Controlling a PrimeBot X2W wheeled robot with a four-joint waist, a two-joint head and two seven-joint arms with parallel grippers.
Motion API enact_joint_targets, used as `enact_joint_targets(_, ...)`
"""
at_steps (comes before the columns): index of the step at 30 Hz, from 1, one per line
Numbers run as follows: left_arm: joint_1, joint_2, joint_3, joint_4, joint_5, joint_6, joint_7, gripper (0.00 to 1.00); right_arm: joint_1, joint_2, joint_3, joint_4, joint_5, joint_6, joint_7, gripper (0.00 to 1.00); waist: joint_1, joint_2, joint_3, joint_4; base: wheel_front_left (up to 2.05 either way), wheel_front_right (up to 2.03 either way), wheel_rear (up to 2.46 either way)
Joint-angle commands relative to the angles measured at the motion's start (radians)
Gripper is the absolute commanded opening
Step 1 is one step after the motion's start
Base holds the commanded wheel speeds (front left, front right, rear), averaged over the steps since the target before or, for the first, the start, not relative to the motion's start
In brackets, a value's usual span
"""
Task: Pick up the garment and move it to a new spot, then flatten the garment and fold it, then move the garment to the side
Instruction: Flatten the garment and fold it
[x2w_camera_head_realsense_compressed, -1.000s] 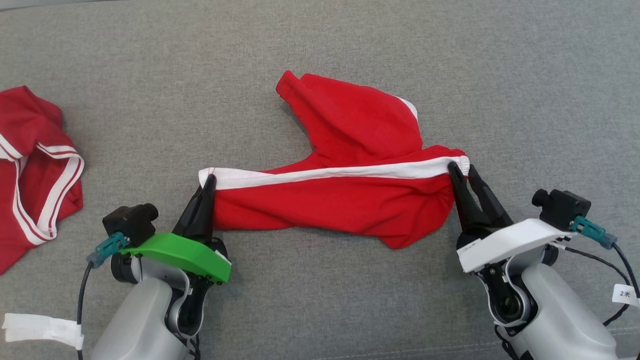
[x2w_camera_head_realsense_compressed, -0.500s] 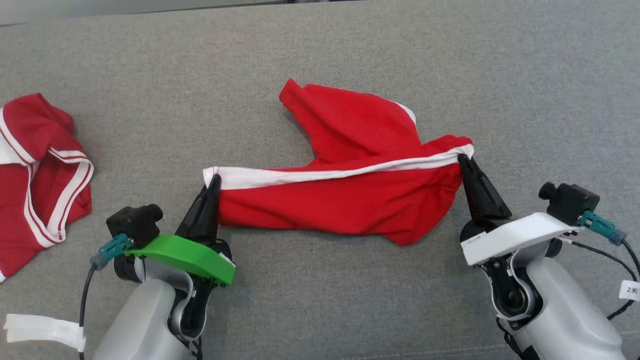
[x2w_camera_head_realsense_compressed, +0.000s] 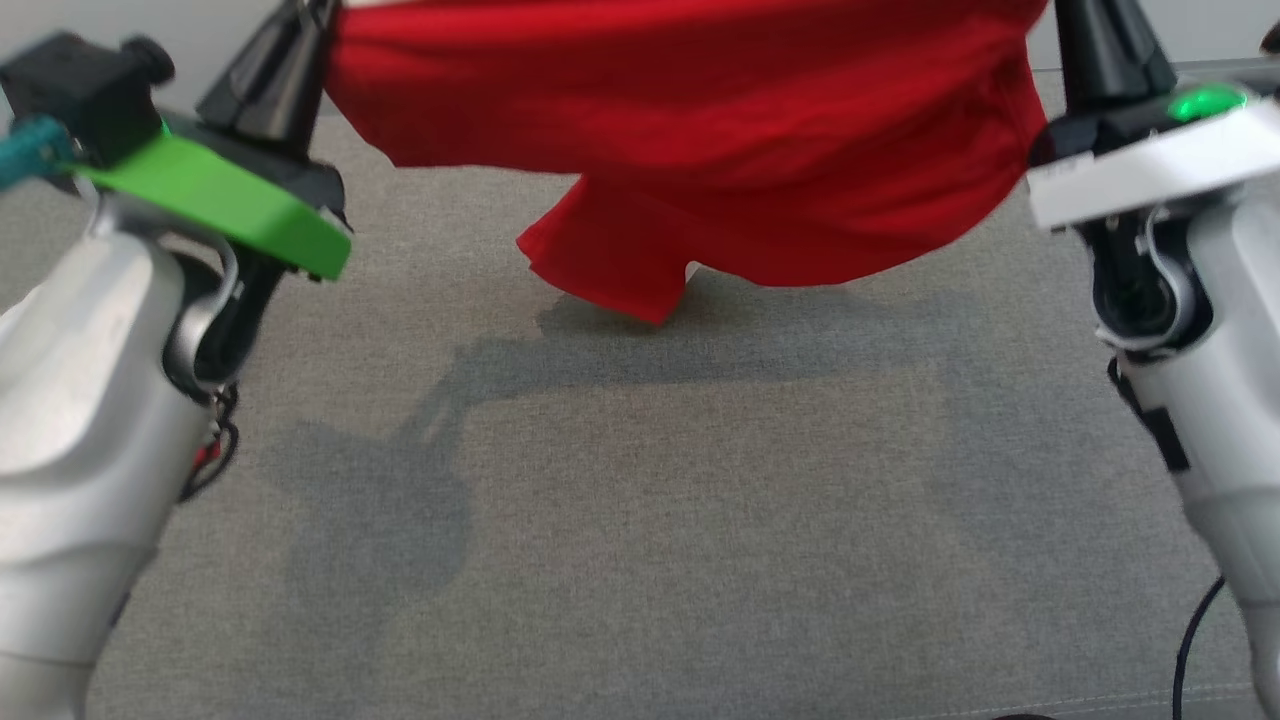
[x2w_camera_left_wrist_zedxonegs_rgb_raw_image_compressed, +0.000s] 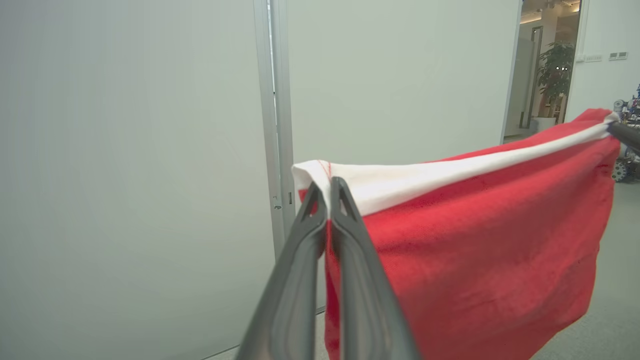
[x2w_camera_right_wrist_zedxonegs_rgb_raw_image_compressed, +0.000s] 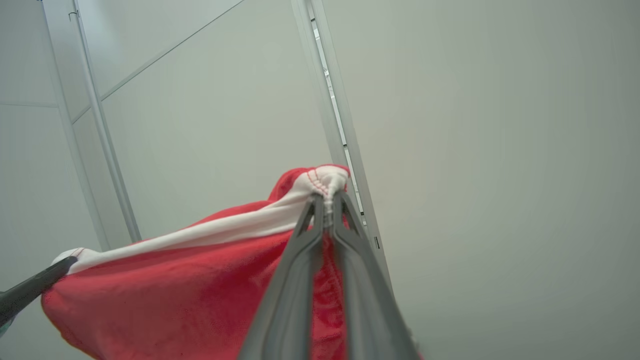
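1. Head view: garment (x2w_camera_head_realsense_compressed: 690, 130) hangs stretched between both arms above the counter (x2w_camera_head_realsense_compressed: 640, 520). Its low corner droops near the surface; contact cannot be told.
2. Left wrist view: left gripper (x2w_camera_left_wrist_zedxonegs_rgb_raw_image_compressed: 327, 186) is clenched on one end of the white band (x2w_camera_left_wrist_zedxonegs_rgb_raw_image_compressed: 450, 175).
3. Right wrist view: right gripper (x2w_camera_right_wrist_zedxonegs_rgb_raw_image_compressed: 327, 200) is clenched on the band's other end, where the cloth is bunched.
4. Step judged: the pick-up is done and the carry to a new spot is in hand. Flattening and folding are not yet begun.
5. Next move likely calls for both arms travelling together with the band taut, then lowering so the hanging cloth lands first and spreads.
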Motion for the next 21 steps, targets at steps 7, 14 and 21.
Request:
enact_joint_targets(7,-0.372,0.024,-0.092,0.153,0.070,0.000,0.022,0.00,-0.424,-0.033,0.067,0.300,-0.083,-0.001,0.030,0.00,0.0000,0.0000,0.209,0.006,0.00,0.00,0.00)
enact_joint_targets(14,-0.644,-0.029,-0.103,0.310,0.245,0.037,-0.040,0.00,-0.709,-0.008,0.037,0.471,-0.195,-0.001,-0.001,0.00,0.0000,0.0000,0.311,0.029,0.00,0.00,0.00)
enact_joint_targets(21,-0.612,-0.095,0.018,0.157,0.378,0.064,-0.040,0.00,-0.699,0.012,-0.052,0.357,-0.320,-0.001,-0.001,0.00,0.0000,0.0000,0.361,0.056,0.00,0.00,0.00)
